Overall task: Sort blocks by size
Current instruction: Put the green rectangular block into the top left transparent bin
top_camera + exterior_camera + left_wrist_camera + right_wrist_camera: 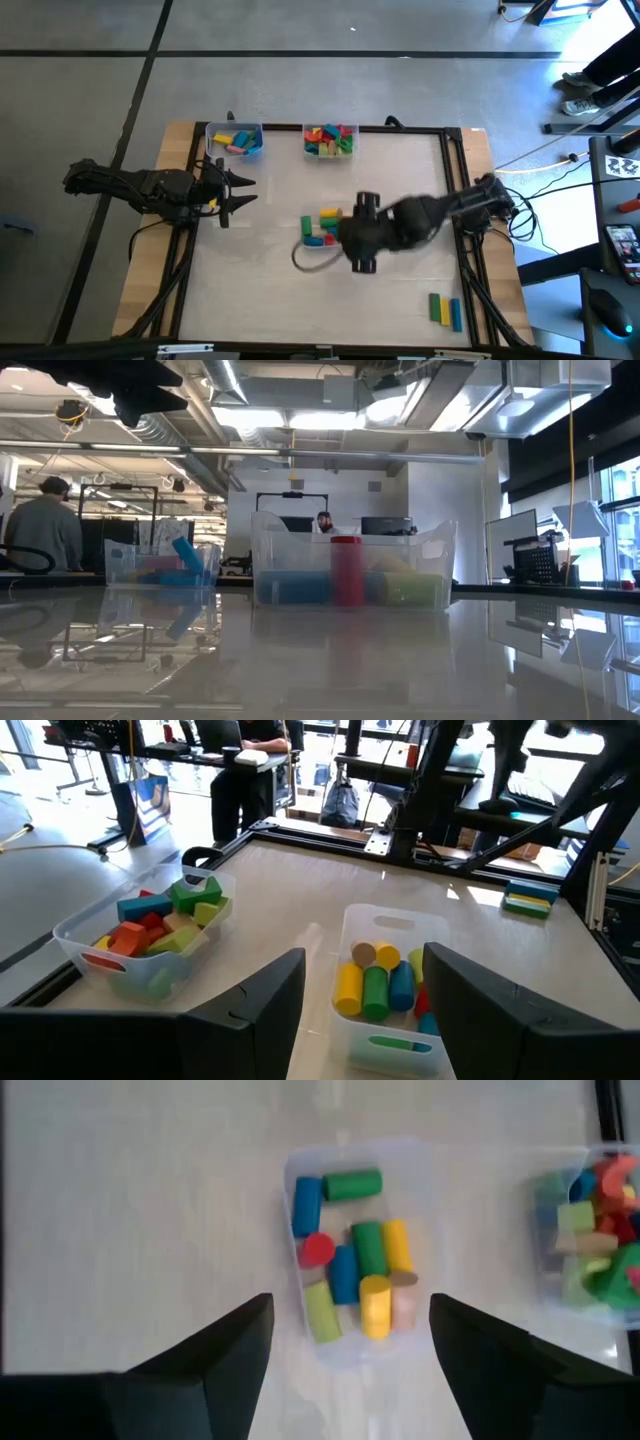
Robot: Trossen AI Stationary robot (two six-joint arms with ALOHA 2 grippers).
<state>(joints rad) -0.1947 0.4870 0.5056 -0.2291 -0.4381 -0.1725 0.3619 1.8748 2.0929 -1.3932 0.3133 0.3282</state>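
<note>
Three clear tubs on a pale table, person seated behind monitors

Two tubs of blocks sit at twelve o'clock, another tub at centre, loose blocks at five o'clock.

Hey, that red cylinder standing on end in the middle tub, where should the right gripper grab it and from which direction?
Judging by its pose, the red cylinder stands upright with its round top exposed. Come straight down with the open right gripper and pinch its curved sides near the top, since blue and green blocks crowd its lower part.
</note>
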